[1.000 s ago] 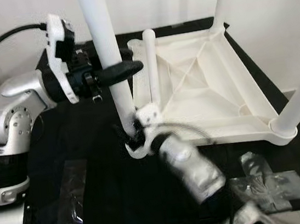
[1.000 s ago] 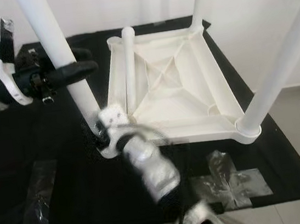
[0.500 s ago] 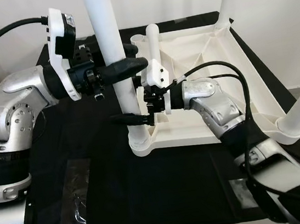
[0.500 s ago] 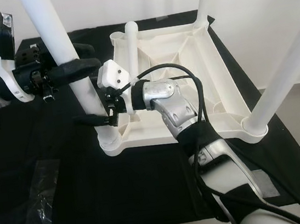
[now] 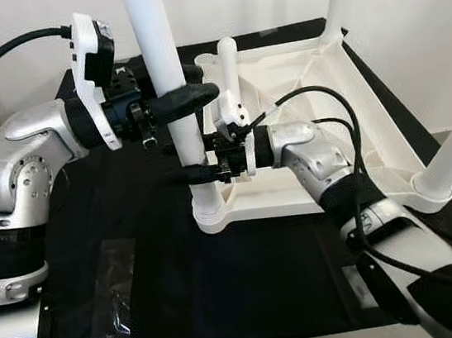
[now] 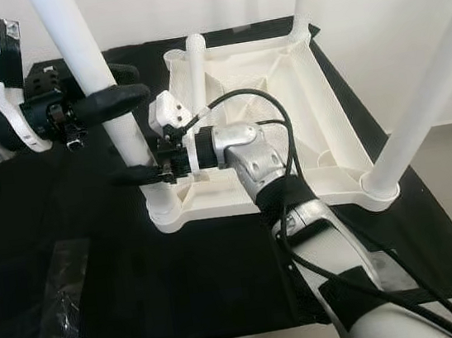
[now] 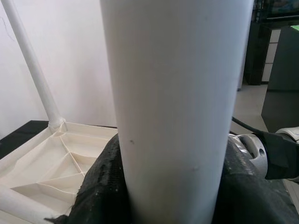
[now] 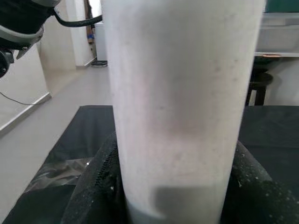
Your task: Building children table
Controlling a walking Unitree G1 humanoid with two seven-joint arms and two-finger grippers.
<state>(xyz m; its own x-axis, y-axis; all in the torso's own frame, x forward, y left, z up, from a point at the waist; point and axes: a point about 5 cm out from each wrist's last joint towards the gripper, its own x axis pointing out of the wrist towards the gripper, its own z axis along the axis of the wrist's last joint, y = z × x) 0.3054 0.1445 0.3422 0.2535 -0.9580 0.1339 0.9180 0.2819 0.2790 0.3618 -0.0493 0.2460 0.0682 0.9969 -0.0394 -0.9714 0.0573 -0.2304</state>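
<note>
Right gripper (image 5: 197, 173) has risen, clamps white leg (image 5: 166, 77) low; left gripper (image 5: 188, 99) clamps higher. Leg upright in inverted table top (image 5: 352, 111), near-left corner. Rigid, smooth plastic; grip near socket.

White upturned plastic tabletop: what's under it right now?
The white upturned plastic tabletop lies on a black cloth. Clear plastic wrap lies on the cloth beside it. Whatever sits directly beneath the tabletop is covered.
</note>
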